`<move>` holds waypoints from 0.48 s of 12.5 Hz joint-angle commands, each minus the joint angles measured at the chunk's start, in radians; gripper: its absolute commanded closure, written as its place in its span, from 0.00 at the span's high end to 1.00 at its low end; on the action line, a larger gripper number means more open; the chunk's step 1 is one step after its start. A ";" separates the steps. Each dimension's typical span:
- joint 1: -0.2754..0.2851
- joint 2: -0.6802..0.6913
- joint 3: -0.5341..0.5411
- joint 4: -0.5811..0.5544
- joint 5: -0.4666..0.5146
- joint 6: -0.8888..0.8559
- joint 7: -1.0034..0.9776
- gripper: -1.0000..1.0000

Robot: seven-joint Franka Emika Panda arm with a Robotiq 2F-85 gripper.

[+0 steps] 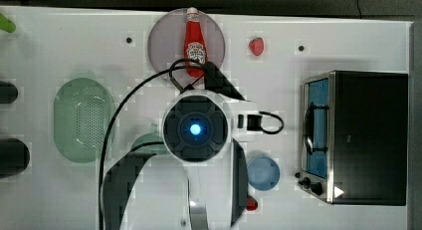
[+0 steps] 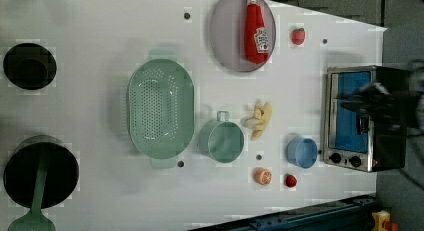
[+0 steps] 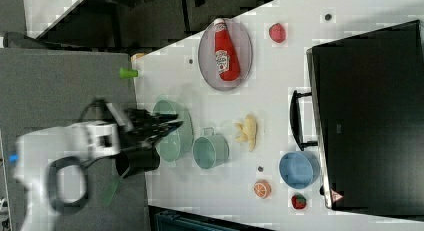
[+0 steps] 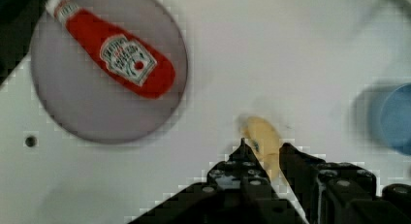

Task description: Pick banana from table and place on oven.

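Banana lies on the white surface just beside the green cup, ungrasped, with the blue bowl near it toward the oven. The gripper hangs above it, jaws narrowly parted and pinching nothing; the wrist view looks down between them at the fruit. By these pictures no step is finished: the grasp, the lift, the carry and the placing on the oven's bare black top all remain. The ketchup bottle, lying on a grey plate, bears a white label whose words cannot be read. A small warning triangle marks the oven's corner.
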 commanded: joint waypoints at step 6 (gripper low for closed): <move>-0.012 0.005 -0.159 0.302 0.022 -0.388 -0.131 0.25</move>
